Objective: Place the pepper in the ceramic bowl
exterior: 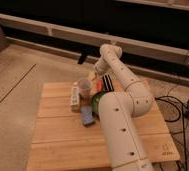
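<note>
The gripper (95, 78) hangs down from the white arm's wrist at the far side of the wooden table, just above the pepper and the bowl. The pepper (98, 88) is a small orange-red piece right below the gripper, at the bowl's far edge; I cannot tell whether it is held. The green ceramic bowl (95, 101) is mostly hidden behind the arm, and only its left part shows.
A pale cup (83, 86) stands left of the gripper. A black-and-white striped object (107, 81) lies right of it. A green-and-white packet (75, 98) and a blue object (87, 116) lie left of the bowl on the wooden table (53, 135). Cables lie at the right.
</note>
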You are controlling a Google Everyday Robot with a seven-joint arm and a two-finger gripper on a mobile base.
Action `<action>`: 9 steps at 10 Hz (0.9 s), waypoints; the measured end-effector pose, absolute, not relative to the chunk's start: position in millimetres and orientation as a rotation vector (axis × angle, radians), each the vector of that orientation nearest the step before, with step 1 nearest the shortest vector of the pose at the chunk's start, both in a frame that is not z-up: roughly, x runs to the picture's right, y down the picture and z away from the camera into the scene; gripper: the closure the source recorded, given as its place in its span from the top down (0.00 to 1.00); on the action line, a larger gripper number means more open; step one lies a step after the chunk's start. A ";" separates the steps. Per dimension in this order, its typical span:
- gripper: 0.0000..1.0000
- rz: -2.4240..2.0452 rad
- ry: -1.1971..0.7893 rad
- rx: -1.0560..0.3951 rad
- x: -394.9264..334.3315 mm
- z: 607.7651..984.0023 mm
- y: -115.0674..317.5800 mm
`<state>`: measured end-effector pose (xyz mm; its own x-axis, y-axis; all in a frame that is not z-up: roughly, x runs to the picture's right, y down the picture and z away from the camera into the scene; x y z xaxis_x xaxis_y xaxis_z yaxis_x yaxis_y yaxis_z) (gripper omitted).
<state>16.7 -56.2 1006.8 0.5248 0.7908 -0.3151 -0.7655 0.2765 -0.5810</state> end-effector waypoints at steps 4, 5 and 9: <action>0.65 1.022 0.037 -0.750 30.8 1015.6 -46.0; 0.65 1.010 0.065 -0.737 35.8 1016.5 -46.6; 0.65 0.981 0.144 -0.718 44.4 1020.5 -40.9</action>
<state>44.4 -40.9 1020.5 0.5666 0.7082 -0.4211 -0.7993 0.3484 -0.4896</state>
